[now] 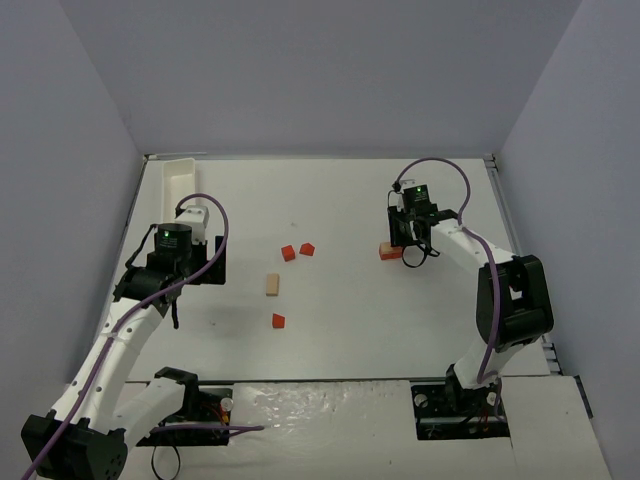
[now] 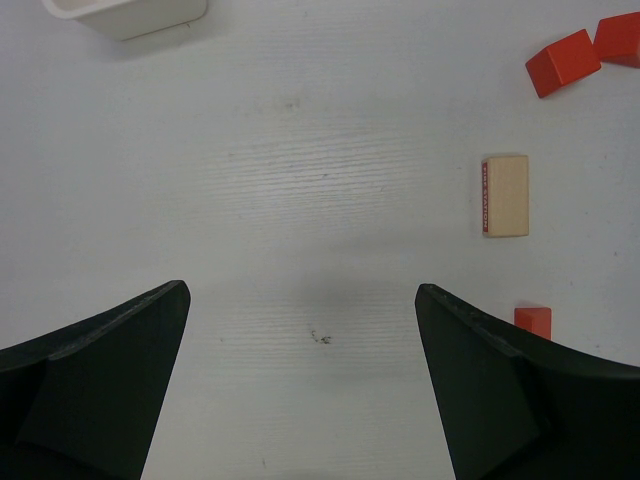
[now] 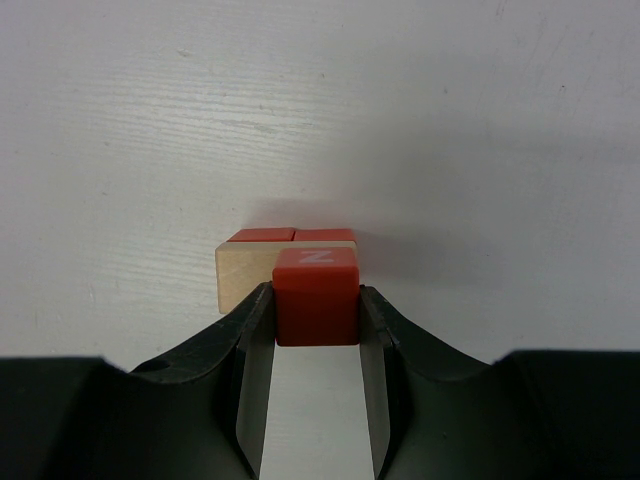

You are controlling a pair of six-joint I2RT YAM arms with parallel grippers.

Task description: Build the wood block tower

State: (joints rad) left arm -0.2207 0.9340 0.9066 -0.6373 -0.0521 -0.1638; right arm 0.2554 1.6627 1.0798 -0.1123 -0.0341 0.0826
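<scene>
The wood block tower [image 3: 243, 275] is a pale tan block lying across two red cubes [image 3: 290, 236]; it stands at the right of the table [image 1: 387, 251]. My right gripper [image 3: 315, 292] is shut on a red cube [image 3: 316, 262] with a white letter on top, held over the tan block's right half. Whether the cube touches the tan block I cannot tell. From above, the right gripper [image 1: 405, 243] hangs right at the tower. My left gripper [image 2: 300, 300] stands open over bare table at the left [image 1: 152, 292], nothing between its fingers.
A loose tan block [image 1: 272, 285] [image 2: 505, 195] lies mid-table. Two red pieces [image 1: 288, 253] [image 1: 306, 248] lie beyond it, and another red cube [image 1: 278, 321] [image 2: 533, 320] lies nearer. A white tray [image 1: 182, 175] [image 2: 130, 12] stands at the far left.
</scene>
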